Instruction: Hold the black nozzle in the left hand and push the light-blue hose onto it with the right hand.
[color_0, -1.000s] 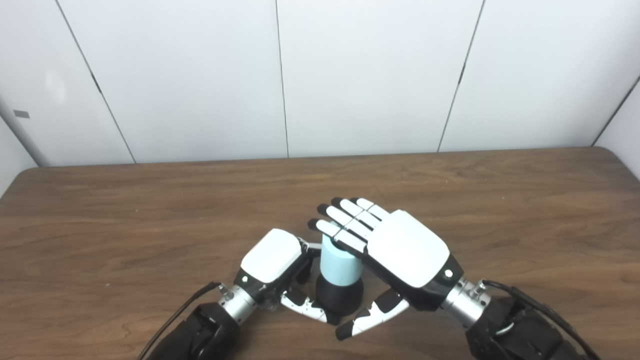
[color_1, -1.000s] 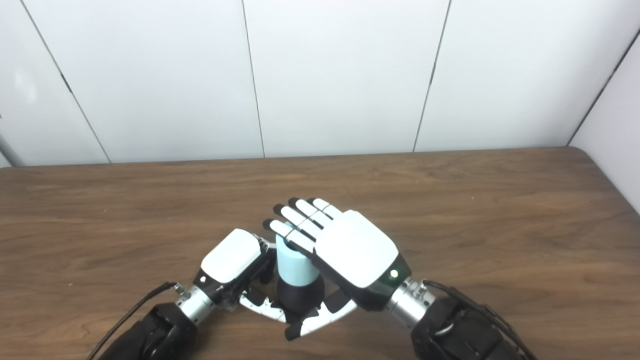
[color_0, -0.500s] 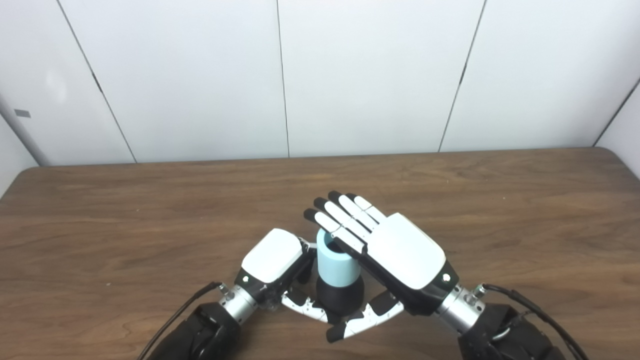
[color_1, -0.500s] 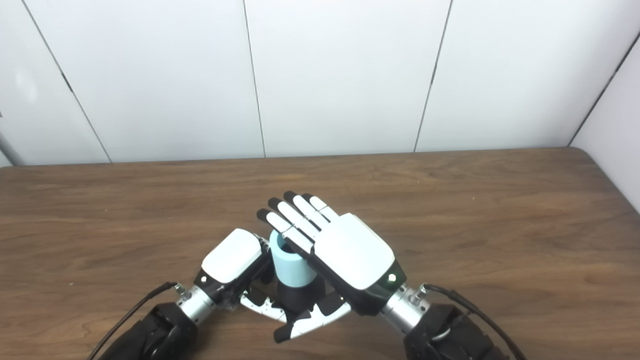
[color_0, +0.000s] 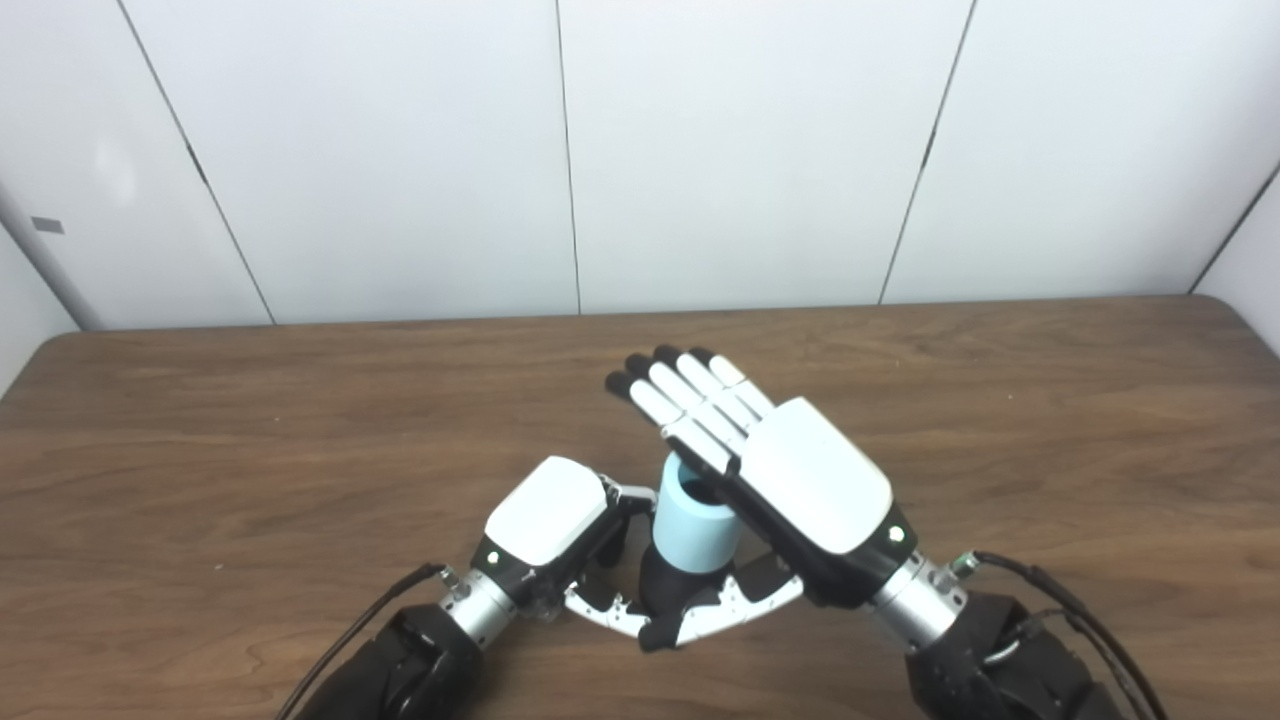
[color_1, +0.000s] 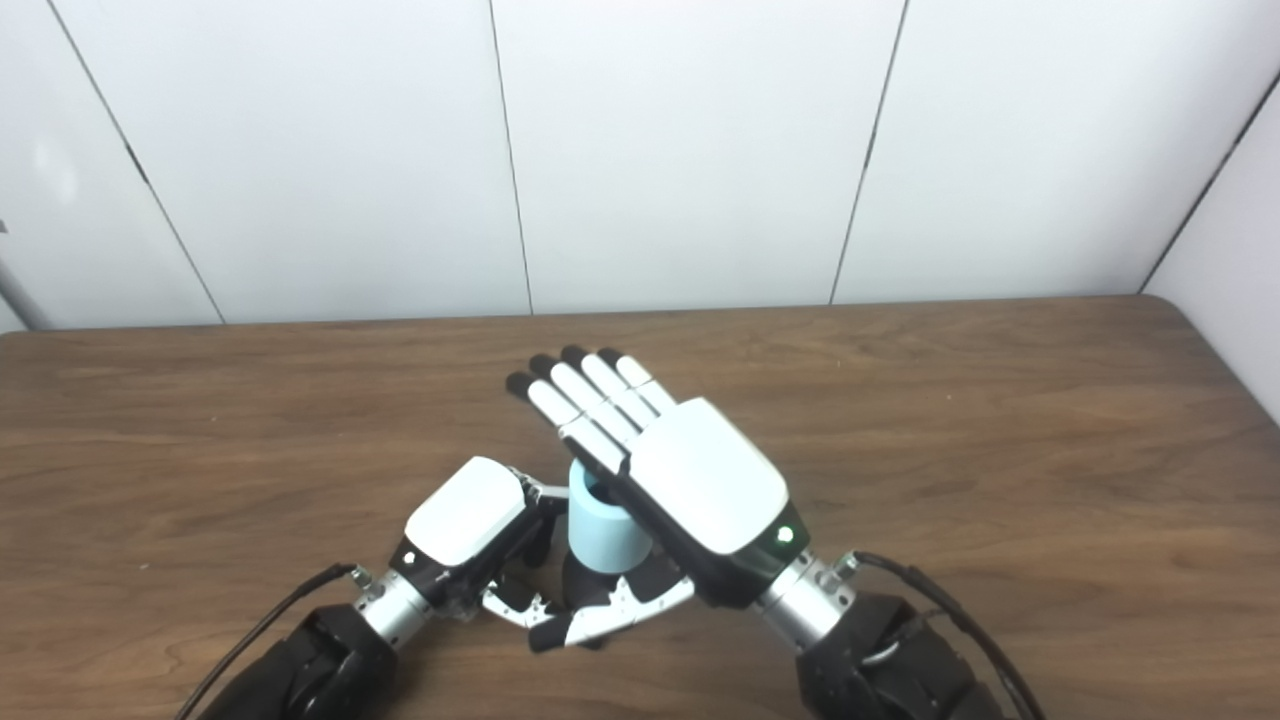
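Observation:
A short light-blue hose (color_0: 695, 528) stands upright on the black nozzle (color_0: 661, 590), near the table's front edge. My left hand (color_0: 545, 515) is curled on the nozzle from the left, its thumb in front of the base. My right hand (color_0: 800, 480) lies flat over the hose's open top with its fingers straight and pointing up and away. Its thumb (color_0: 722, 610) reaches under, across the front of the nozzle. The same shows in the right eye view: hose (color_1: 605, 530), right hand (color_1: 700, 480), left hand (color_1: 463, 522). The palm hides part of the hose's rim.
The wooden table (color_0: 300, 420) stretches out on all sides of the hands. White wall panels (color_0: 740, 150) stand right behind its far edge. Black cables run along both forearms at the bottom of the picture.
My right hand has slid left over the hose, its fingertips have risen, and its thumb has moved further across the front of the nozzle. The hose and nozzle shifted slightly right. The left hand kept its hold.

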